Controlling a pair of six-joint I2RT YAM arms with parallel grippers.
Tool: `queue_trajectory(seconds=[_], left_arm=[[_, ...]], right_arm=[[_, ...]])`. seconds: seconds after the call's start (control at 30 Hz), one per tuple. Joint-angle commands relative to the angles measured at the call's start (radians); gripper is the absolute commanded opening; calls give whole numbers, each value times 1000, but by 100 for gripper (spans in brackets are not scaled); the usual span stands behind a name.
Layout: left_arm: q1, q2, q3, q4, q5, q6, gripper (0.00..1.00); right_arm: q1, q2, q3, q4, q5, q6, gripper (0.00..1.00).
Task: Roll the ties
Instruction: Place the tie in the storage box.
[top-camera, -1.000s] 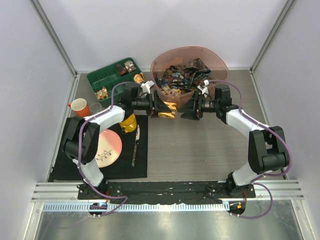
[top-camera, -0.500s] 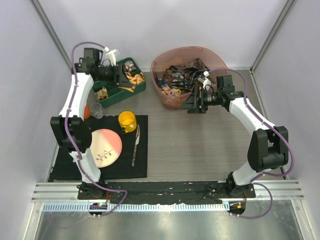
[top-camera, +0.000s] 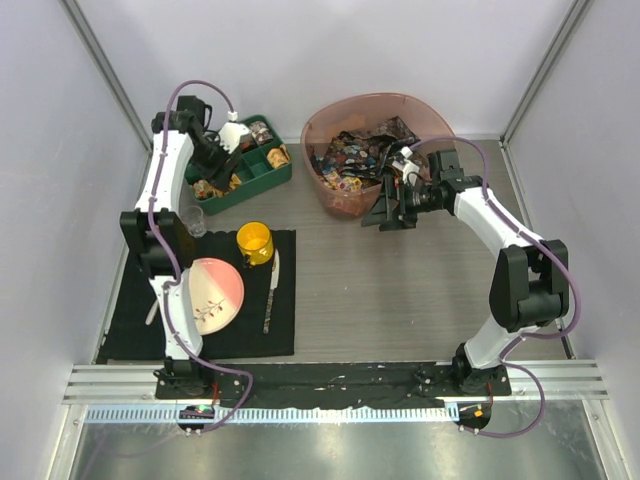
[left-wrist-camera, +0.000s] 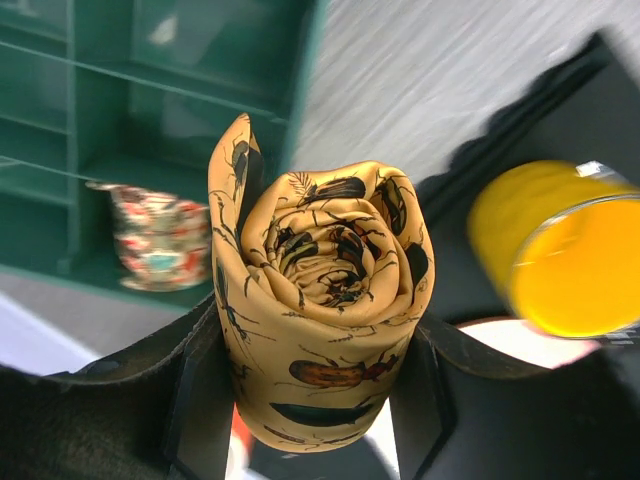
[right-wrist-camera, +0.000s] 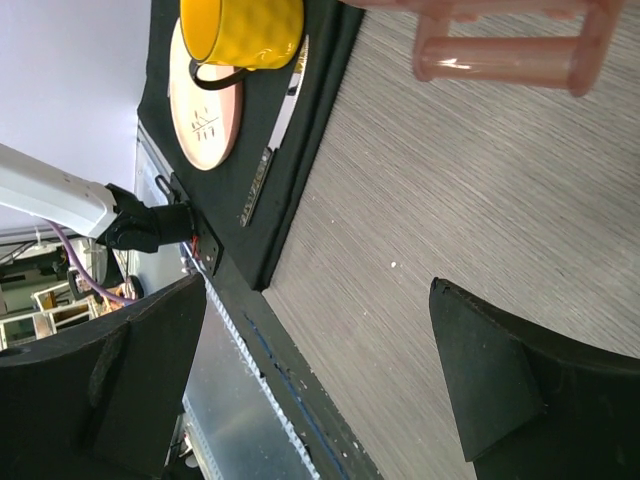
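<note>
Rolled yellow tie (left-wrist-camera: 325, 290) in the left hand (left-wrist-camera: 312, 392)

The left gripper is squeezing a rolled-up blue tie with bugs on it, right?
Not blue. The rolled fabric tie in the left gripper is yellow-orange, printed with dark bugs; the left wrist view shows it. The rest is right.
</note>
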Motion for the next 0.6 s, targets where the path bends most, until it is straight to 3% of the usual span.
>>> queue_trajectory(seconds=[0.0, 0.57], left_arm=[[13, 42, 92, 20, -80, 166, 0], [13, 203, 130, 184, -175, 196, 0]], right_arm=[[-2, 12, 52, -9, 21, -28, 99], [-10, 50, 75, -9, 19, -20, 99]])
